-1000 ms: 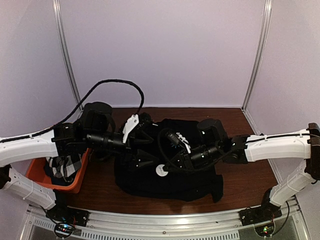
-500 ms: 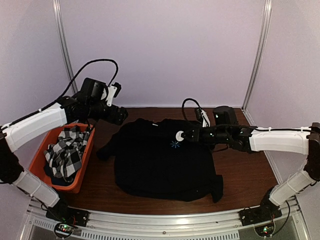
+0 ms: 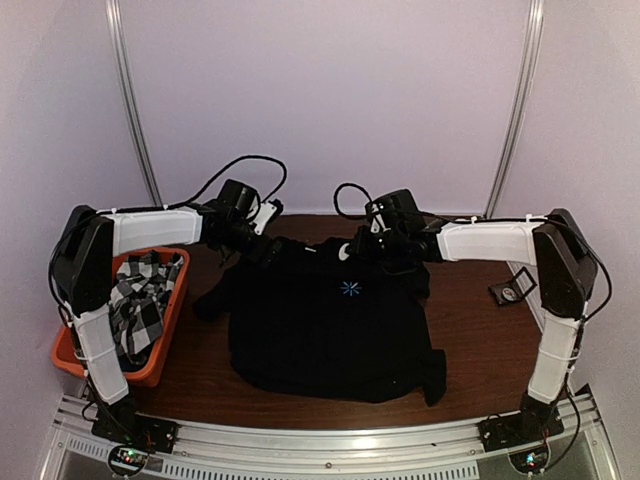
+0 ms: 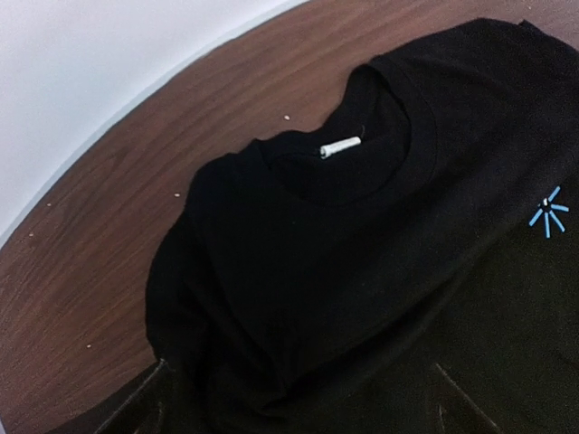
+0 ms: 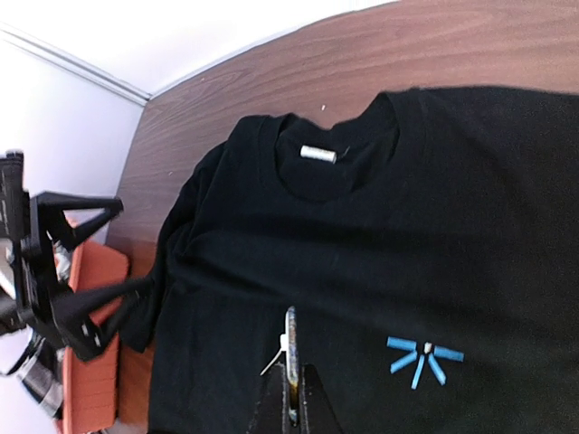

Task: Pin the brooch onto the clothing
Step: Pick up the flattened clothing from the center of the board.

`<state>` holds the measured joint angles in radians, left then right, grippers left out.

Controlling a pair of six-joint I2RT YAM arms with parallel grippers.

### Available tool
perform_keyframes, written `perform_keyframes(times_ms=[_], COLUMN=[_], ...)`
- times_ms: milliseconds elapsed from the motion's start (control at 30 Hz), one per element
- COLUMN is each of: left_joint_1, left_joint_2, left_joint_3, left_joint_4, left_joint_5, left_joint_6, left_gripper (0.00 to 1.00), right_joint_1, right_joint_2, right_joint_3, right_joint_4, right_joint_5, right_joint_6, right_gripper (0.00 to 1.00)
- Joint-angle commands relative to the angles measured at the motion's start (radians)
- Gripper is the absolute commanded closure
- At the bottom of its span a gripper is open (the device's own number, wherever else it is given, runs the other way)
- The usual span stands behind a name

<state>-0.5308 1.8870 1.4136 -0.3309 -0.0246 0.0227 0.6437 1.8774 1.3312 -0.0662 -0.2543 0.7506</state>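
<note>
"Where's the brooch (image 5: pixel 290 345)?"
"Gripped edge-on in the right jaws. It's small and pale, over the shirt near the collar."
"And the T-shirt (image 3: pixel 330 335)?"
"Black, long-sleeved, spread front-up on the worktop (image 3: pixel 480 345) under those jaws, its light-blue starburst (image 3: pixel 350 289) just beside them."
</note>
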Motion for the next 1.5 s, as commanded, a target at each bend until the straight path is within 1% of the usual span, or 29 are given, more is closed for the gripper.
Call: perform_keyframes(times_ms=[0, 133, 200, 300, 400, 533, 633, 767, 833, 967, 1067, 1233, 1300, 1400, 1467], left_joint_1=[0.005, 0.006, 0.006, 0.006, 0.018, 0.056, 0.095, 0.138, 0.146, 0.145, 0.145, 0.144, 0.143, 0.138, 0.13], left_joint_2=[0.052, 0.06, 0.065, 0.082, 0.094, 0.096, 0.115, 0.189, 0.23, 0.276, 0.299, 0.317, 0.326, 0.348, 0.367], left_joint_3=[-0.003, -0.037, -0.047, -0.039, -0.021, -0.015, 0.0, 0.073, 0.11, 0.144, 0.169, 0.2, 0.208, 0.226, 0.246], left_joint_4=[0.127, 0.179, 0.193, 0.172, 0.134, 0.111, 0.111, 0.069, 0.034, 0.017, 0.004, -0.019, -0.031, -0.05, -0.072], left_joint_5=[0.072, 0.098, 0.099, 0.095, 0.109, 0.209, 0.296, 0.393, 0.438, 0.515, 0.513, 0.535, 0.541, 0.548, 0.55], left_joint_6=[0.066, 0.06, 0.068, 0.129, 0.192, 0.259, 0.279, 0.283, 0.287, 0.287, 0.28, 0.269, 0.27, 0.266, 0.273], left_gripper=[0.02, 0.03, 0.03, 0.06, 0.08, 0.1, 0.13, 0.18, 0.21, 0.23, 0.24, 0.27, 0.3, 0.38, 0.42], right_joint_1=[0.01, 0.014, 0.024, 0.045, 0.07, 0.097, 0.107, 0.107, 0.107, 0.107, 0.106, 0.106, 0.106, 0.106, 0.106], right_joint_2=[0.121, 0.246, 0.319, 0.405, 0.448, 0.475, 0.461, 0.39, 0.353, 0.296, 0.262, 0.257, 0.26, 0.269, 0.272], right_joint_3=[0.146, 0.308, 0.419, 0.559, 0.626, 0.702, 0.691, 0.566, 0.505, 0.432, 0.383, 0.369, 0.369, 0.37, 0.372], right_joint_4=[-0.099, -0.13, -0.184, -0.286, -0.333, -0.403, -0.401, -0.313, -0.267, -0.224, -0.196, -0.199, -0.194, -0.188, -0.186], right_joint_5=[0.099, 0.109, 0.136, 0.188, 0.233, 0.31, 0.339, 0.322, 0.309, 0.31, 0.308, 0.271, 0.256, 0.257, 0.225], right_joint_6=[-0.073, -0.059, -0.057, -0.076, -0.074, -0.048, 0.006, 0.056, 0.065, 0.066, 0.065, 0.053, 0.051, 0.052, 0.053], right_gripper=[1.0, 1.0, 1.0, 1.0, 1.0, 1.0, 1.0, 1.0, 1.0, 1.0, 1.0, 1.0, 1.0, 1.0, 1.0])
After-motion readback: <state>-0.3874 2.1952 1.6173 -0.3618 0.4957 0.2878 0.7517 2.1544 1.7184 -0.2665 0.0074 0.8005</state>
